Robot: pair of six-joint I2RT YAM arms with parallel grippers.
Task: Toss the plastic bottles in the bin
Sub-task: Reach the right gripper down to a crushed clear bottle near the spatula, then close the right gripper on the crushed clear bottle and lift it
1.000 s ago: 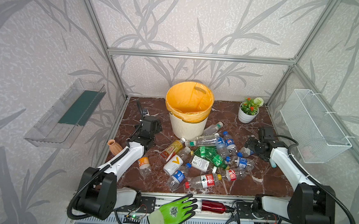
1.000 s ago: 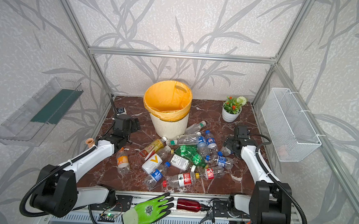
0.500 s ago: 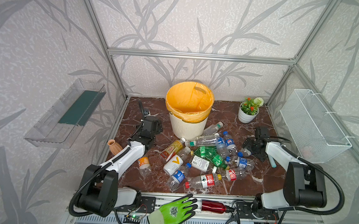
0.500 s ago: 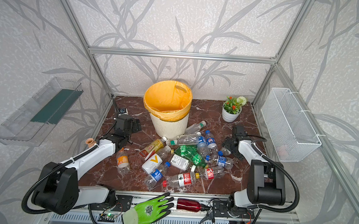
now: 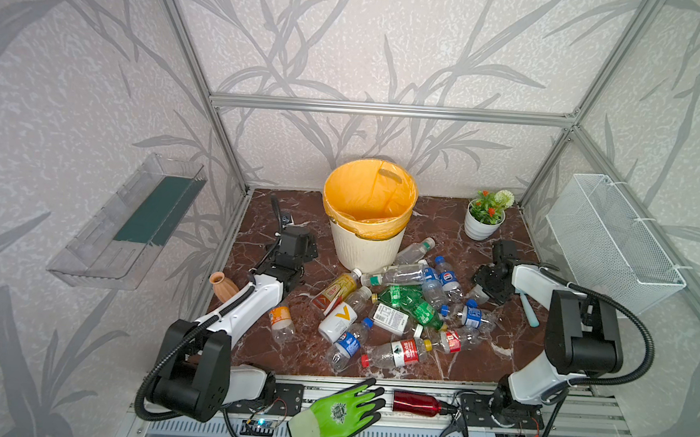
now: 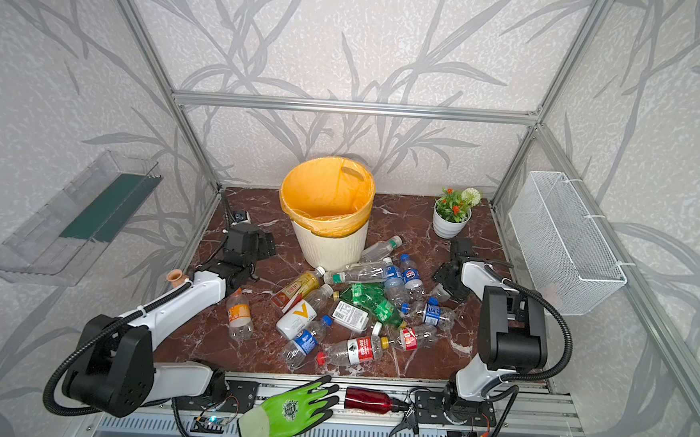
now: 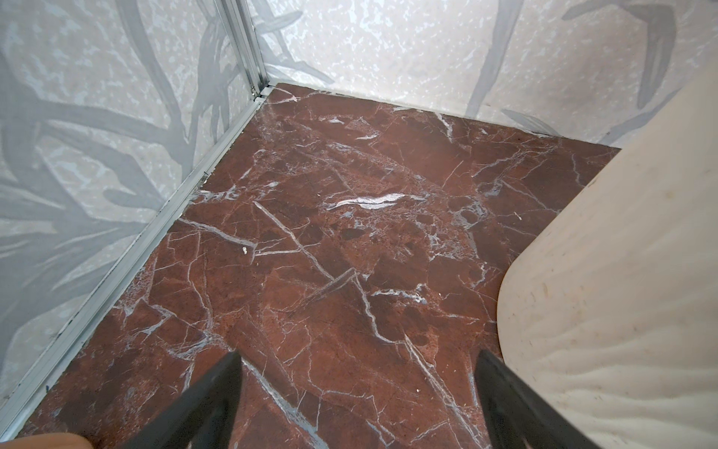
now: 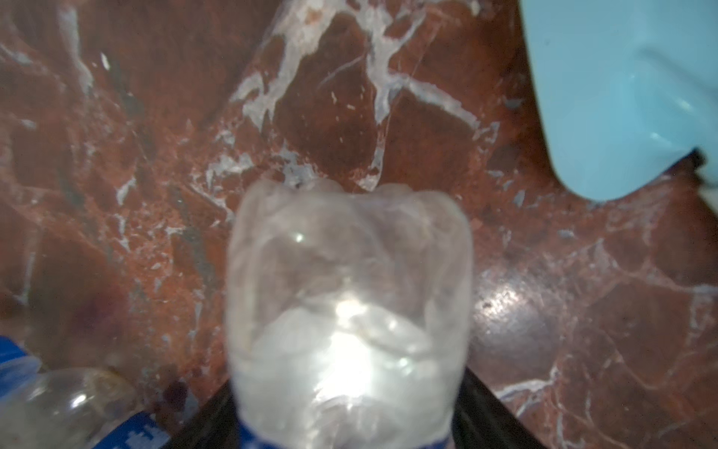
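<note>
In both top views your right gripper (image 5: 484, 289) is sitting low at the right edge of the bottles (image 5: 401, 310). They are lying scattered over the marble floor (image 5: 456, 361) in the lower middle of the frame, just in front of the bin (image 5: 365, 251). In the right wrist view its dark fingers (image 8: 497, 420) are pressing against both sides of a clear bottle (image 8: 349, 311). That bottle is filling the lower centre of the frame, base pointing away from the camera. A light-blue thing (image 8: 621, 97) is showing at upper right. Your left gripper (image 7: 361, 412) is sitting left of the bin, its fingers (image 7: 209, 404) standing wide apart over bare floor and holding nothing. The bin is standing upright at centre, a yellow bag (image 5: 366, 191) lining it
</note>
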